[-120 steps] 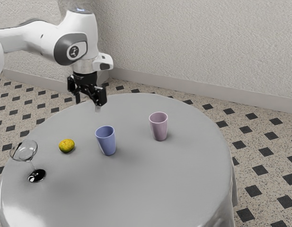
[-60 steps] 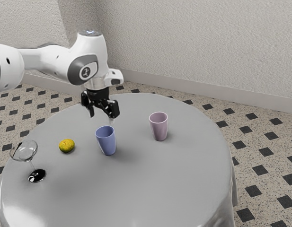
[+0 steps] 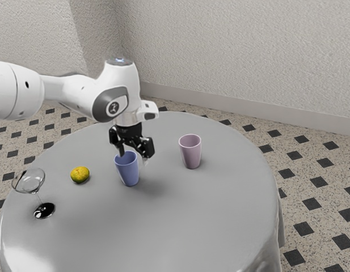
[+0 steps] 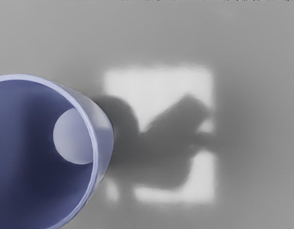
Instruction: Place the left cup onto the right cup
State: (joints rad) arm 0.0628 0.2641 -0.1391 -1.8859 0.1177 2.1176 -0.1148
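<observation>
Just above the blue cup (image 3: 127, 170) | claw (image 3: 134, 155) has come down and rightward | released, empty

Looks like a home dining rm, maybe a small cafe corner; can't tell which. Round table (image 3: 209, 226) w/ grey cloth hanging over its edge, tableware on top: tilted wine glass (image 3: 32, 184), blue cup (image 3: 127, 168), pink cup (image 3: 190, 151), plus a small yellow-green fruit (image 3: 80, 174). Floor (image 3: 322, 187) is speckled tile w/ black diamond insets. Walls (image 3: 248, 51) are rough white plaster w/ a pale baseboard (image 3: 248, 106), meeting in a corner behind the table.
</observation>
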